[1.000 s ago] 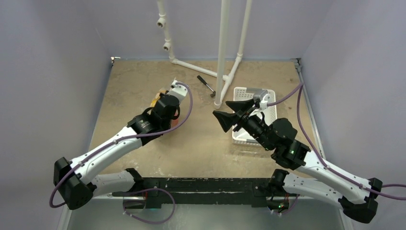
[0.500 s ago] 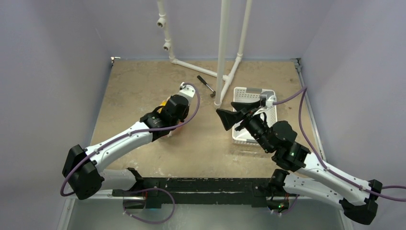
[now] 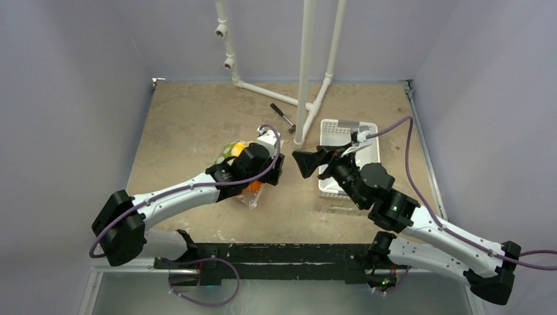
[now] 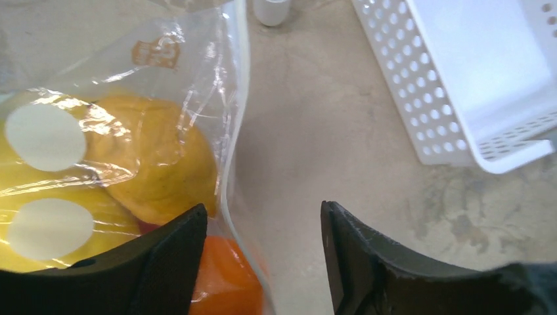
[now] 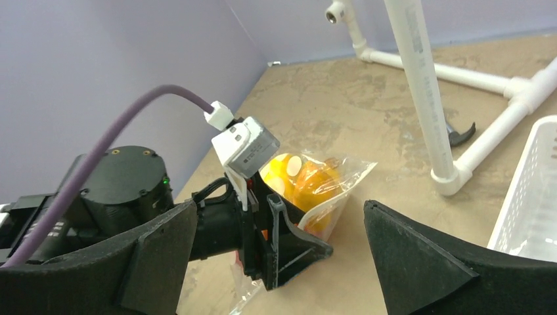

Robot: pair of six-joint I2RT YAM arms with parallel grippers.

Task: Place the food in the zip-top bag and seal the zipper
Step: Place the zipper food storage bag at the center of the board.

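Observation:
The zip-top bag (image 3: pixel 231 152) lies on the table's middle left with the food inside. In the left wrist view, yellow fruits (image 4: pixel 151 157) and an orange piece (image 4: pixel 230 282) show through the crinkly plastic. The zipper (image 4: pixel 231 157) runs as a pale strip along the bag's right edge. My left gripper (image 4: pixel 263 213) is open astride that edge, with the strip passing loose close to the left finger (image 4: pixel 164 262). My right gripper (image 5: pixel 279 207) hovers wide open just right of the left gripper (image 5: pixel 282 243) and the bag (image 5: pixel 315 177), holding nothing.
A white perforated tray (image 3: pixel 364 131) stands to the right behind my right gripper (image 3: pixel 314 159); its wall (image 4: pixel 407 85) also shows in the left wrist view. A white pipe frame (image 3: pixel 304 72) rises at the back centre. A small black tool (image 3: pixel 284 116) lies near its foot.
My left gripper slid right along the bag's mouth and then opened, uncovering the fruits behind it. My right gripper opened wider and sank slightly.

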